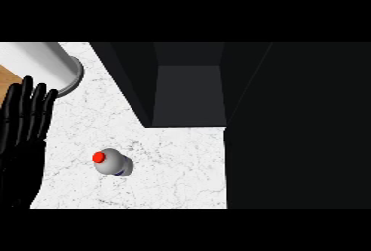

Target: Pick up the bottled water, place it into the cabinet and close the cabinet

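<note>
Bottled water (pixel 111 163) stands upright on the white marble counter (pixel 174 166), red cap (pixel 99 157) up, low and left of centre. At two o'clock, the dark cabinet (pixel 188 90) gapes open. At nine o'clock, the left hand (pixel 25 122) rests, fingers straight, slightly spread. White cylinder (pixel 54 66) at eleven.

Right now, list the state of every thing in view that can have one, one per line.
Bottle: upright on the counter, red cap on, not held.
Cabinet: open, nothing seen inside.
Cabinet door: swung open to the right of the opening.
Left hand: open, fingers straight, resting at the view's left edge, apart from the bottle.
Right hand: not in view.
</note>
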You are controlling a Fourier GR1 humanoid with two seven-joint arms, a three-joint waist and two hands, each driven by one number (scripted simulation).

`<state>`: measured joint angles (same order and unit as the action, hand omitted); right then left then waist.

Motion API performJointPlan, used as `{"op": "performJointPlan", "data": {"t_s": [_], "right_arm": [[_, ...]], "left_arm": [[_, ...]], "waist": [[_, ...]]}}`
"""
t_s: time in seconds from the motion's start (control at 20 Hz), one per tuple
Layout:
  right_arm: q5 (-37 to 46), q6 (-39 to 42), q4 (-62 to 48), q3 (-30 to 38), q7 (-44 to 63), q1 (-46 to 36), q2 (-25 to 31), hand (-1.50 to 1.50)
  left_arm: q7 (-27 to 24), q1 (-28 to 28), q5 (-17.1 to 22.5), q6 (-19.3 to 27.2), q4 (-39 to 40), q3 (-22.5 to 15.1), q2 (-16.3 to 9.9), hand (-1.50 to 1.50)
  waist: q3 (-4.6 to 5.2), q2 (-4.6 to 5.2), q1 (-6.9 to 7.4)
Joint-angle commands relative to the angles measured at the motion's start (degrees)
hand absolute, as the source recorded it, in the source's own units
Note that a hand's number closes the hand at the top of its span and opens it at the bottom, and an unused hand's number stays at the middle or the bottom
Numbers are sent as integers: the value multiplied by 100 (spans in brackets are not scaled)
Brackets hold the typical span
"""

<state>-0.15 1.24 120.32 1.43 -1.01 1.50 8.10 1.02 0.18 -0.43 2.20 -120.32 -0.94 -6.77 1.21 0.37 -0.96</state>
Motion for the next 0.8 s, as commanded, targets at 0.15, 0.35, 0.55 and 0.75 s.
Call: {"op": "performJointPlan", "data": {"t_s": [0.15,0.35,0.55,0.75], "right_arm": [[-89,85,394,-54,31,341,-49,-150],[-578,615,550,-816,410,524,-117,-150],[-377,503,1533,-1371,885,1121,-224,-150],[-228,337,1936,-1590,1422,1049,-268,-150]], "left_arm": [[-590,251,1362,-1550,120,-215,-403,-150],[169,556,2942,-2511,147,-348,-735,-150],[524,1059,4250,-3040,-191,476,-1484,-150],[811,1278,5224,-3317,-190,1120,-1914,-150]], "waist": [[-112,-49,39],[-110,-58,109],[-112,-83,125],[-117,-57,123]]}}
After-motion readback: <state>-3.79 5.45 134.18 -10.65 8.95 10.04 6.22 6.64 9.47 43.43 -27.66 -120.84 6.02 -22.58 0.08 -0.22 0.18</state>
